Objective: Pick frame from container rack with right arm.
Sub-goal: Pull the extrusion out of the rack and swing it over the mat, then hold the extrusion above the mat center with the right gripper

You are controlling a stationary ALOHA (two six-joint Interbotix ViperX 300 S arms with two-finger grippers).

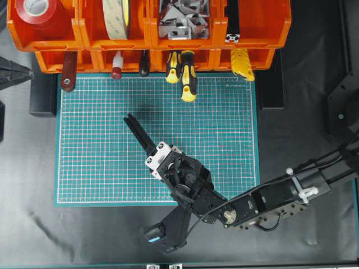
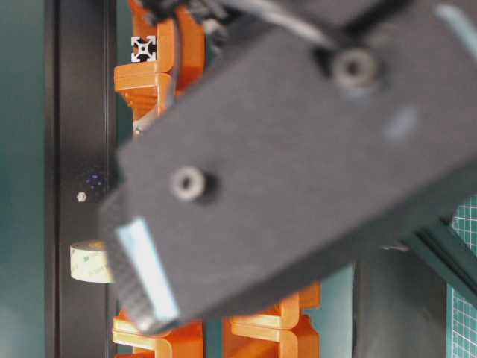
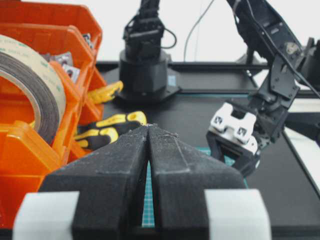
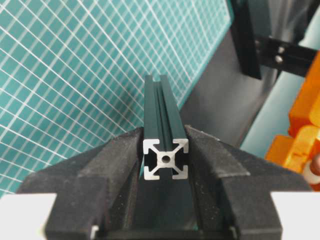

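The right gripper [image 4: 165, 150] is seen clamped on 1 end of the frame [image 4: 161, 107] above the green mat [image 1: 224, 140]; the rigid, smooth, likely light bar would be better balanced if gripped nearer mid-length.

Overhead view: straight down on green mat [image 1: 157, 140] and orange rack [image 1: 148, 33]. Table-level view: largely blocked by a close, blurred arm. Left wrist view: low, facing across the tabletop toward the right arm. Right wrist view: close above the mat. All share the rack.
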